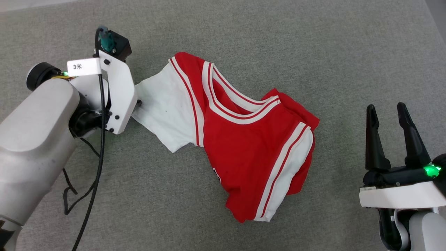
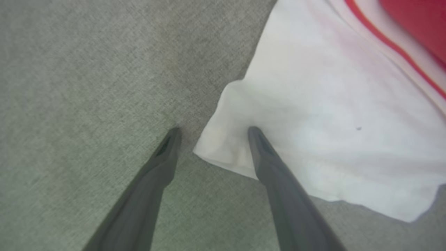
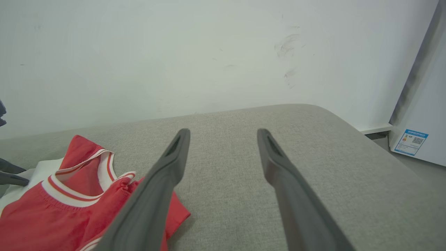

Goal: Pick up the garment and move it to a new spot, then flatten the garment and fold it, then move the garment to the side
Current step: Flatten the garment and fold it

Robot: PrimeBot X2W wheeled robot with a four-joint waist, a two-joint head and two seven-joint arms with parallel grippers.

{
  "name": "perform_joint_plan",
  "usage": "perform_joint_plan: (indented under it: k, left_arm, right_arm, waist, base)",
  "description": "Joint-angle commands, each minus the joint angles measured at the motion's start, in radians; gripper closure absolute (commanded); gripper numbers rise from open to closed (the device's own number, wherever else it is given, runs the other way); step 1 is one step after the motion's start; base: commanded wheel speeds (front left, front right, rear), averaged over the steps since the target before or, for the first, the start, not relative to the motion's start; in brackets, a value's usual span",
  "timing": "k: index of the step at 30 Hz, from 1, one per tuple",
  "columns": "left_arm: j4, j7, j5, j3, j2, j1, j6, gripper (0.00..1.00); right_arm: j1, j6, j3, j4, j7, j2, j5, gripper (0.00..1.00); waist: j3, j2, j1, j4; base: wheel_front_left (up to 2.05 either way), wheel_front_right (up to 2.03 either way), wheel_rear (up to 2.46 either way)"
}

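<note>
White tag on left arm reads "3米"; blue sticker w/ QR code far right, print too small; garment lettering mostly hidden, unreadable

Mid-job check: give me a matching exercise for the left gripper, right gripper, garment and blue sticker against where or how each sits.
Things: 1 left gripper; 2 right gripper; 3 garment; 4 blue sticker.
States: A crumpled on the grey surface; B open, clear of the garment; C on a white panel; D open, fingers straddling a corner of the white sleeve.
Pairs: 1-D, 2-B, 3-A, 4-C.
</note>
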Motion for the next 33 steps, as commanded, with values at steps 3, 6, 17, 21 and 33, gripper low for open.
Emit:
perform_joint_plan:
  k: [3,6,17,21,33]
  left_arm:
    - [0.005,0.031,-0.030,-0.078,0.012,0.053,-0.002,0.58]
    - [-0.002,0.011,-0.046,-0.114,0.023,0.055,-0.002,1.00]
    - [-0.075,-0.297,-0.089,-0.080,0.030,0.038,-0.001,1.00]
    - [-0.098,-0.375,-0.112,-0.054,0.074,0.093,0.006,1.00]
    - [-0.121,-0.457,-0.222,0.002,0.219,0.333,0.086,1.00]
  right_arm:
    - [-0.019,-0.001,-0.002,-0.004,-0.002,0.002,0.009,0.00]
    - [-0.018,-0.001,-0.006,0.000,-0.002,0.002,0.010,0.00]
    - [0.026,-0.001,-0.018,0.017,-0.002,0.002,-0.030,0.00]
    - [0.050,-0.001,-0.020,0.022,-0.002,0.002,-0.048,0.00]
    - [0.098,-0.001,-0.017,0.032,-0.002,0.002,-0.065,0.00]
  waist:
    - [0.010,0.0000,0.0000,-0.005]
    - [0.009,0.0000,0.0000,-0.001]
    - [-0.100,0.0000,0.0000,0.078]
    - [-0.149,0.0000,0.0000,0.118]
    - [-0.224,0.0000,0.0000,0.184]
  base:
    - [0.00,0.00,0.00]
    - [0.00,0.00,0.00]
    - [0.00,0.00,0.00]
    - [0.00,0.00,0.00]
    - [0.00,0.00,0.00]
